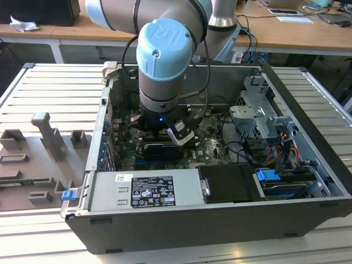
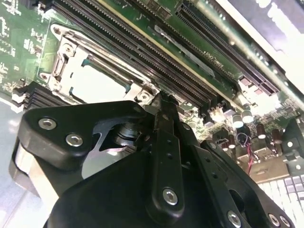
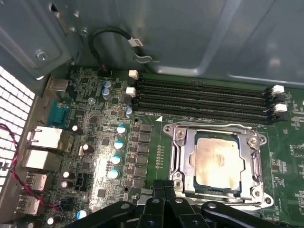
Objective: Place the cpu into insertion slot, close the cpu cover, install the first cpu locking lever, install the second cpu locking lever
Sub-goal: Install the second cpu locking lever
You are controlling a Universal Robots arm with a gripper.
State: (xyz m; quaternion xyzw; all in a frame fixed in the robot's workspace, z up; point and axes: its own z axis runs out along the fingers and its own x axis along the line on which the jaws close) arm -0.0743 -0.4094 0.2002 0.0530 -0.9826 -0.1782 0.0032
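On grey slatted table [image 1: 44, 88], computer case [image 1: 181, 231]

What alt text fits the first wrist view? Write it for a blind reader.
A pale square cpu sits in the insertion slot with the silver cpu cover down around it, on a green circuit board. Four long black memory slots run beside it.

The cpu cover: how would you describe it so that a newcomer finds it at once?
Look at the green motherboard inside the open computer case. Beside the four long black memory slots lies the cpu cover, a square silver frame around the pale cpu.
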